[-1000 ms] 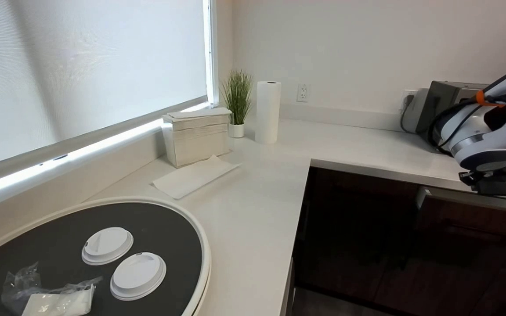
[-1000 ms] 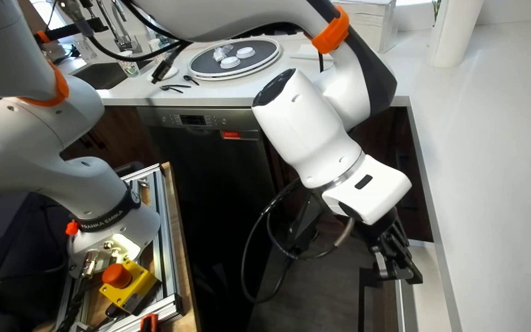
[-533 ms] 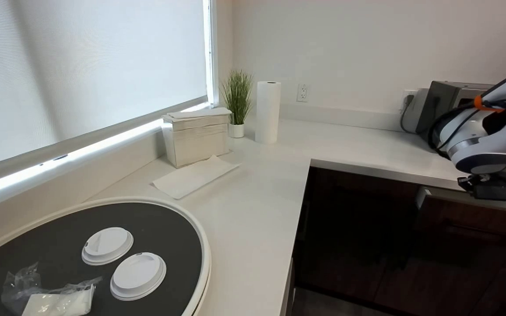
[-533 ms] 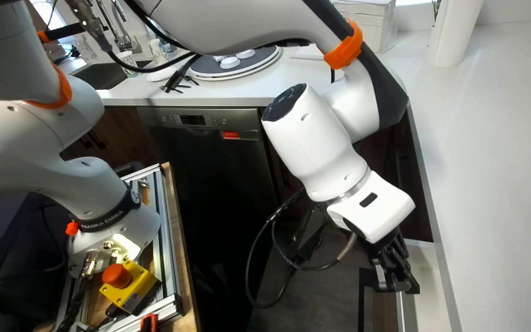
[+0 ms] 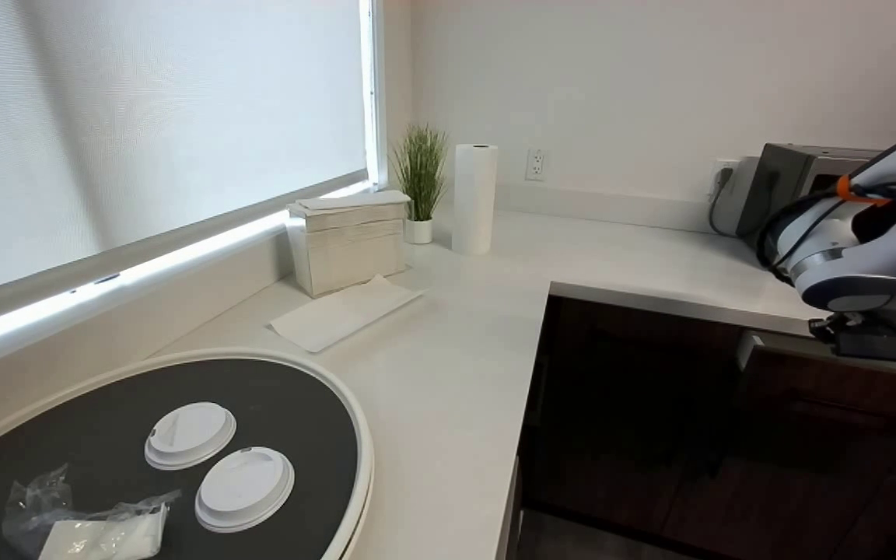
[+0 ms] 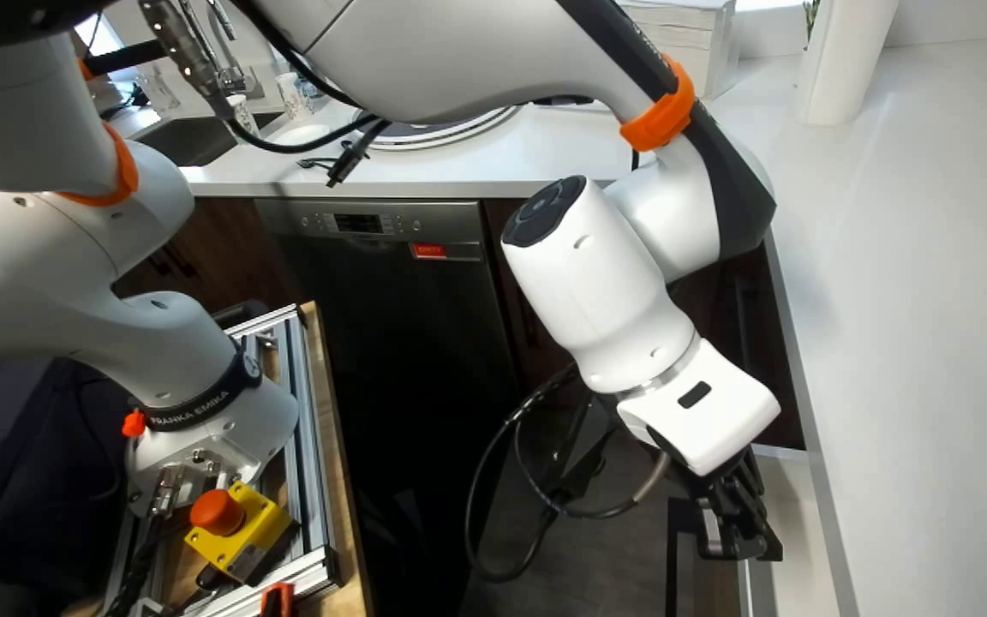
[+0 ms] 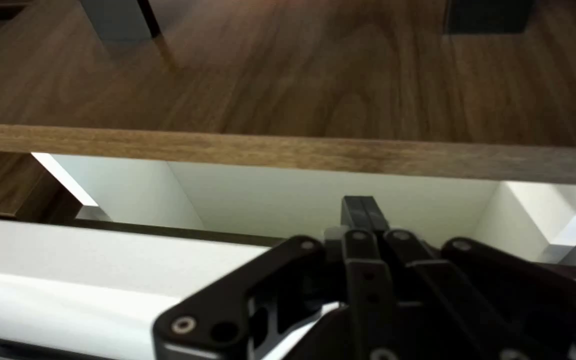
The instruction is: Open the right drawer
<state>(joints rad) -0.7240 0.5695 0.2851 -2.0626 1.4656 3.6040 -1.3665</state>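
Just now black two-finger gripper slightly lower, clenched on nothing; wide dark-brown wood-fronted drawer unmoved, partway out beneath flat white countertop. Likely lining up to hook, pull wider.

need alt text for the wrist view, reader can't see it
Open drawer: brown wood front across the top, pale inner box below it. Gripper juts up from the bottom, shut, fingertips seen against the box; whether inside it is unclear. White counter at lower left.
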